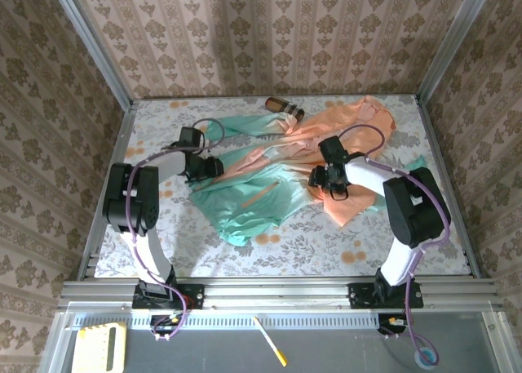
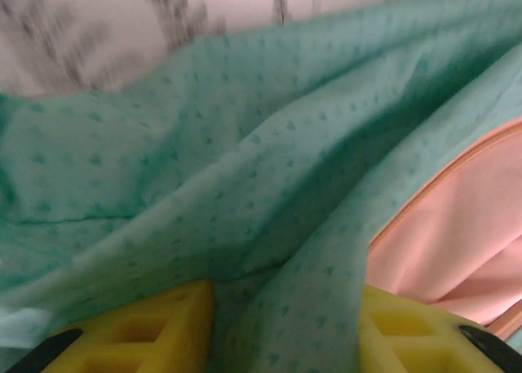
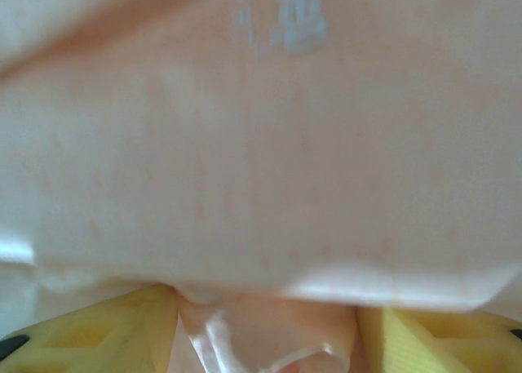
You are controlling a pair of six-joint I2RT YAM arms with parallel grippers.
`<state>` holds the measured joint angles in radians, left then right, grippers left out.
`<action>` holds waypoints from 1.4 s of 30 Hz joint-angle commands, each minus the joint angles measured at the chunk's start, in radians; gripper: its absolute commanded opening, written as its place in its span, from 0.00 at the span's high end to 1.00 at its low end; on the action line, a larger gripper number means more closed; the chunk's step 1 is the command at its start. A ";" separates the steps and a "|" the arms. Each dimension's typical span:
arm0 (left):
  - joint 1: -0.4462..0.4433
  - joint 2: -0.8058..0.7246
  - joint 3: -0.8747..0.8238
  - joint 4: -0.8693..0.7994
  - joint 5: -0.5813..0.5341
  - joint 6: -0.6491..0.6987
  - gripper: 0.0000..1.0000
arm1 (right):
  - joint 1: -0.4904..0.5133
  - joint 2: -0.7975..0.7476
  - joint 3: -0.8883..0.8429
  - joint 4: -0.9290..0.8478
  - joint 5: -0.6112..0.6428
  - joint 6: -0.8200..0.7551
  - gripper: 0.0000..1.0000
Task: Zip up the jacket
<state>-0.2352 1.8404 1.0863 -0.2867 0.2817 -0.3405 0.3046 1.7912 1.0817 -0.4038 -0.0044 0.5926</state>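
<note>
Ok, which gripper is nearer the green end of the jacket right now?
Left. The left gripper sits on the green end of the jacket, fabric between its fingers. The right gripper is off to the right, on the orange part.

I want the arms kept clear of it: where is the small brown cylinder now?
In the top view the brown cylinder lies near the table's far edge, about midway across, right beside the jacket's far folds.
</note>
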 commanded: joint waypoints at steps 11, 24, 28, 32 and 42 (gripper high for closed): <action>-0.475 -0.162 -0.293 0.128 -0.128 -0.226 0.62 | -0.092 0.288 0.424 -0.236 -0.020 -0.124 0.39; -0.554 -0.301 -0.192 0.015 -0.153 -0.210 0.61 | -0.100 0.025 0.337 -0.341 0.042 -0.195 0.30; -0.547 -0.373 -0.201 -0.037 -0.171 -0.171 0.61 | -0.056 -0.109 0.216 -0.363 0.033 -0.181 0.31; -0.549 -0.424 -0.244 -0.057 -0.155 -0.169 0.59 | 0.077 -0.233 0.093 -0.378 0.041 -0.119 0.33; -0.669 -0.449 -0.391 0.034 -0.120 -0.261 0.54 | 0.444 -0.237 -0.106 -0.138 -0.031 0.220 0.27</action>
<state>-0.8814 1.3983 0.7406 -0.2787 0.1535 -0.5564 0.7147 1.5208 0.9924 -0.6353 -0.0242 0.6727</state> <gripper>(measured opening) 0.458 0.726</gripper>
